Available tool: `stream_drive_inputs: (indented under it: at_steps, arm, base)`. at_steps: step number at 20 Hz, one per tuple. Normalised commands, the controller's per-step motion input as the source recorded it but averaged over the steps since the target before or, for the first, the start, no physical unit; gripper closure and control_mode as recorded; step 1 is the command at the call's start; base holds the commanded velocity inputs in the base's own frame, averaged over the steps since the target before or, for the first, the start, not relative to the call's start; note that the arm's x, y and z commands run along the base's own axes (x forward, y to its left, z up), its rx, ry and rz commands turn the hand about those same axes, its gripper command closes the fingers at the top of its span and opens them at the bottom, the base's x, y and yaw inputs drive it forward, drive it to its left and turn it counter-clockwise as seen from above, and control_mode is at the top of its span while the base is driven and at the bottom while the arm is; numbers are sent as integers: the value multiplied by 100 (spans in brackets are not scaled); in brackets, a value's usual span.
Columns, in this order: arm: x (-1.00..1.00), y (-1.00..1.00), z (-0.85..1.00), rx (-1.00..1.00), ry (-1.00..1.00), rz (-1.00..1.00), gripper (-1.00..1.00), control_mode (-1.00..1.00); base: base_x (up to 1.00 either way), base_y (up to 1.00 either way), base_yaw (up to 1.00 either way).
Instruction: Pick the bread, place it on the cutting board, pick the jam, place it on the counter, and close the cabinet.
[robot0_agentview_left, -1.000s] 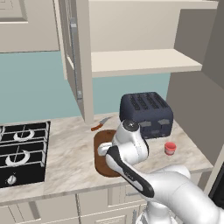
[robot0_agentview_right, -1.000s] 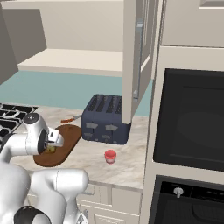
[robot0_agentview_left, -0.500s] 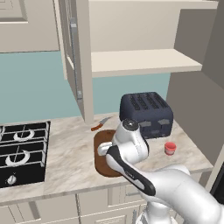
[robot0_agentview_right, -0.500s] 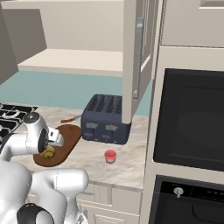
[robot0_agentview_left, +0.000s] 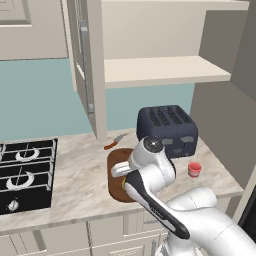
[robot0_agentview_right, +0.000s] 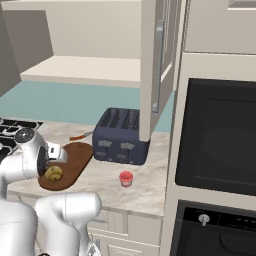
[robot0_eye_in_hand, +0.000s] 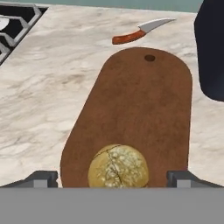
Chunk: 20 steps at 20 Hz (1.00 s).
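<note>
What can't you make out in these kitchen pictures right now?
- Bread: its near edge is cut off at the bottom of the hand view; in the left base view the arm covers it.
- Cutting board: the arm hides its right half in the left base view.
- Jam: too small for lid detail.
- Cabinet: the top edge crops its doors.
</note>
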Motion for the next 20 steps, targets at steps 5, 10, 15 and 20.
stream_drive_inputs:
  at_steps: [5, 10, 15, 20]
  arm:
    - [-41, 0, 30, 0, -39, 5, -100, -100]
    - [-38, 0, 45, 0, -29, 3, -100, -100]
    - [-38, 0, 49, 1, -24, 3, -100, -100]
    - [-34, -1, 35, 4, -19, 3, -100, -100]
  base:
    - [0, 0, 0]
    - [0, 0, 0]
    - [0, 0, 0]
    - [0, 0, 0]
